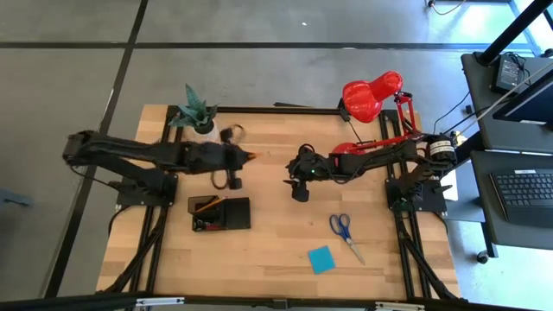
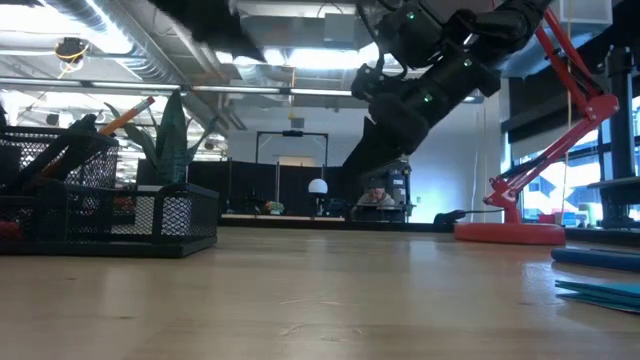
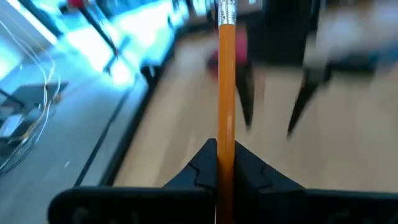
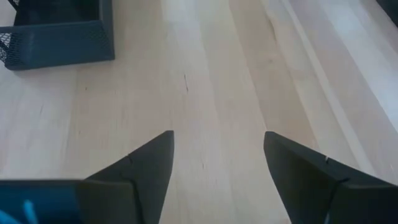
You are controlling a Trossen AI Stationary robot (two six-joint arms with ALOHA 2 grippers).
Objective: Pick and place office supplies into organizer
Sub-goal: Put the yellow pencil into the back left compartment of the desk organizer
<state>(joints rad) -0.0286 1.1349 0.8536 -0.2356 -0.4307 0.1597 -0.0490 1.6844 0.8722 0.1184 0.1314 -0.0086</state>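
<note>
Holding an orange pencil (image 3: 225, 93) between shut fingers, left gripper (image 1: 235, 158) up above the table, behind the organizer (image 1: 233, 216) as the high view shows it. Pencil's long axis straight out ahead of the pincer, eraser end farthest from the fingers in the left wrist view; in the high view the orange tip juts toward the right arm. Organizer low and just nearer the table's front edge than this pincer, already stocked: another pencil and dark pens leaning in its mesh cup in the low view.

Judged step: carrying the pencil to the tray. Turning point for the coming move: organizer below and to the front of the left pincer, so a short swing forward and a tilt of the pencil toward upright, then a drop into the cup. Left arm plainly the nearer one for that.

Right gripper (image 4: 217, 162) spread wide and empty, hanging over bare wood near the table's middle, a corner of the organizer ahead of it in its own wrist view. Still loose on the table: blue-handled scissors (image 1: 345, 233) and blue sticky-note pad (image 1: 321, 258), both toward the front edge on the right arm's side, clear of the pincer. Scissors lying aslant, handles toward the right gripper, blades pointing away to the front; right arm the nearer for both.
</note>
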